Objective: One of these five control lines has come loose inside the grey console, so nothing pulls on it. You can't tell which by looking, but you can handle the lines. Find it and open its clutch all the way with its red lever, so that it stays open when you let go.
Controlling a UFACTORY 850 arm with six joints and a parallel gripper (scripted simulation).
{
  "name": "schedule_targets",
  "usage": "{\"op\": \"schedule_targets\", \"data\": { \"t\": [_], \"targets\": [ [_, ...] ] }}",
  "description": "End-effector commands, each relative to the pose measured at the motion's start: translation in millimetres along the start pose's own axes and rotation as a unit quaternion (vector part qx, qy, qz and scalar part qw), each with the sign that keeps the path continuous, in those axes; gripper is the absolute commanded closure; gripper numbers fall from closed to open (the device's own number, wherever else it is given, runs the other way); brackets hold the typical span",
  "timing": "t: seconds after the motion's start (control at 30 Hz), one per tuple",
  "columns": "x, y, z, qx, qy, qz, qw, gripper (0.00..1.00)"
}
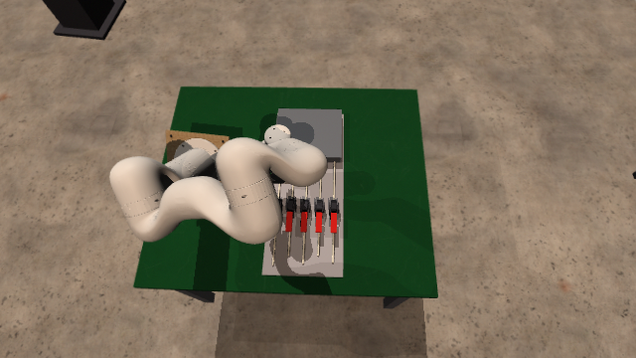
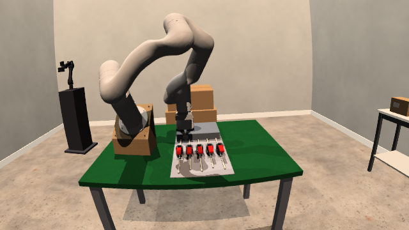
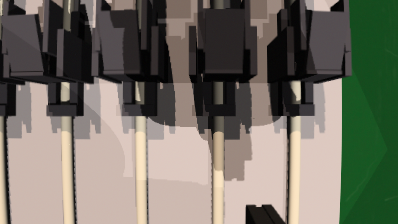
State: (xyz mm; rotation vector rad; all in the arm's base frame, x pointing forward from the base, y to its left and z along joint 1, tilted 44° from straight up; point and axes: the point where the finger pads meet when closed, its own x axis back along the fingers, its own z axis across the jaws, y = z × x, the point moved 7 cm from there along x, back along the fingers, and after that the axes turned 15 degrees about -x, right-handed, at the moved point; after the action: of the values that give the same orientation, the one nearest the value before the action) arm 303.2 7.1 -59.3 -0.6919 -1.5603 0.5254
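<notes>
While pressed together, empty: hand [image 2: 184,138] low btwn console [image 2: 204,128] & clutches [image 2: 199,149]

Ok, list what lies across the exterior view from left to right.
Black pedestal → wooden arm base → end effector, shut and empty, low over the lines → grey console → small side table with a brown box.

matt green table top [image 1: 388,199], smooth cream arm [image 2: 144,51], wood-look base block [image 2: 134,144], glossy red levers [image 1: 319,222].
</notes>
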Motion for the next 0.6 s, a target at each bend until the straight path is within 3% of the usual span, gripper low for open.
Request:
{"op": "schedule_targets", "data": {
  "t": [0.0,0.3,0.57],
  "targets": [
    [-22,1,-1,0.000,-0.002,-0.001,1.000,1.00],
    [-40,1,-2,0.000,-0.002,-0.001,1.000,1.00],
    [-42,1,-2,0.000,-0.002,-0.001,1.000,1.00]
  ]
}}
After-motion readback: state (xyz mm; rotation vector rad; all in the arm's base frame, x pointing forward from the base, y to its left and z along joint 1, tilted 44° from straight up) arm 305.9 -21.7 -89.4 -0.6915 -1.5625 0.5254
